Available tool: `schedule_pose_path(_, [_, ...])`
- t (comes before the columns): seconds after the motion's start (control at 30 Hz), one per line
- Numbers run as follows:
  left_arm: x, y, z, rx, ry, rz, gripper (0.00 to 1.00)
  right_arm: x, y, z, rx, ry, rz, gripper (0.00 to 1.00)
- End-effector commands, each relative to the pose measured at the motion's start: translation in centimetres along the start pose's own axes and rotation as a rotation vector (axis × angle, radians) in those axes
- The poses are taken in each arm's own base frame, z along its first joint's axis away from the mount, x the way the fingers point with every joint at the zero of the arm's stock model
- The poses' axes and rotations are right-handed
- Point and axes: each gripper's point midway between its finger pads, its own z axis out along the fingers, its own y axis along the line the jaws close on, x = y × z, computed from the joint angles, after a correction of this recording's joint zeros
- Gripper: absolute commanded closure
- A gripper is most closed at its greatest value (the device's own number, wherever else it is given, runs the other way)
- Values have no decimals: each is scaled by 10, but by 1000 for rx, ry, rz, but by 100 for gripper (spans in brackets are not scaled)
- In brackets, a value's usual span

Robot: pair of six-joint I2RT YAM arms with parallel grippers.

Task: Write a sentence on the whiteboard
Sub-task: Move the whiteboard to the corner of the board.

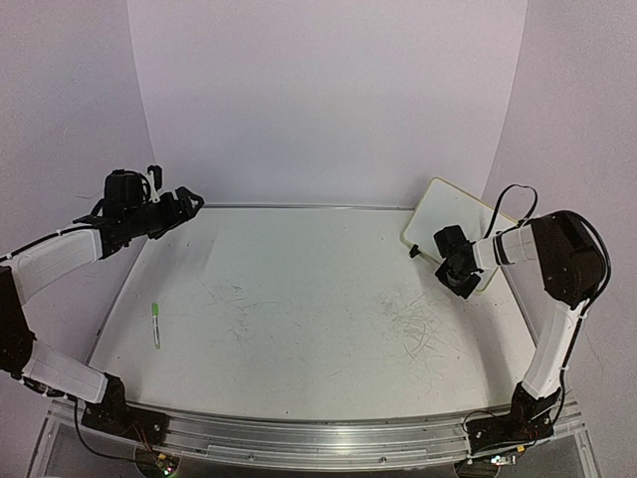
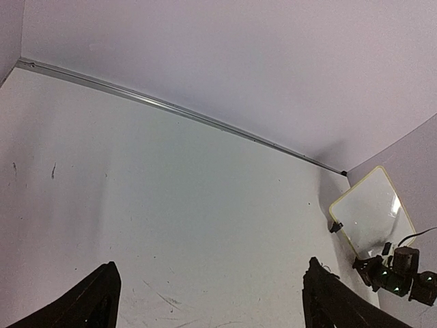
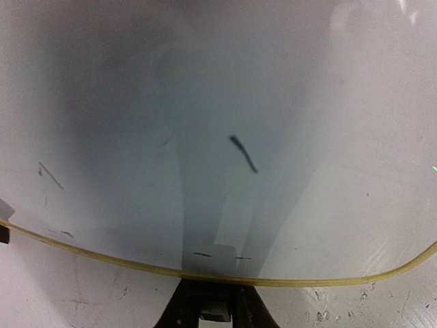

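My right gripper (image 3: 210, 309) pinched shut on edge of whiteboard (image 1: 448, 205) propped in far-right corner of worktop (image 1: 299, 299). Board nearly blank, only one short dark stroke (image 3: 244, 153), so sentence basically all left to write. Left gripper (image 2: 212, 298) wide open, empty.

Yellow-rimmed whiteboard (image 1: 444, 213), far-right corner

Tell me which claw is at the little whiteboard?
The right gripper: it sits at the edge of the whiteboard, while the left gripper hangs open across the table.
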Motion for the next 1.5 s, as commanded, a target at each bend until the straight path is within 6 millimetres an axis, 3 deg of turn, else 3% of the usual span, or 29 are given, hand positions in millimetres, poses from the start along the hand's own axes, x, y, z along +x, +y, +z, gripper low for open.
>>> schedule_pose_path(0.0, [-22, -14, -11, 25, -73, 57, 6, -11, 12, -5, -31, -16, -6, 94])
schedule_pose_path(0.07, [-20, -13, -10, 23, -67, 55, 6, -9, 15, -10, -46, -14, -33, 100])
schedule_pose_path(0.37, [-8, -11, 3, 38, -18, 7, 6, 20, 30, -40, -146, 15, -187, 100])
schedule_pose_path(0.63, [6, -18, 15, 58, 25, -17, 6, 78, 66, -80, -451, 80, -483, 100])
schedule_pose_path(0.87, [12, -32, 23, 72, 42, -6, 6, 137, 74, -125, -609, 73, -740, 100])
schedule_pose_path(1.03, [16, -37, 29, 70, 50, -3, 6, 164, 67, -139, -674, 77, -842, 100])
schedule_pose_path(1.27, [25, -35, 33, 61, 71, 1, 6, 170, 67, -152, -717, 28, -875, 100])
schedule_pose_path(1.47, [35, -20, 32, -2, 84, 24, 5, 158, 65, -152, -684, -36, -843, 97])
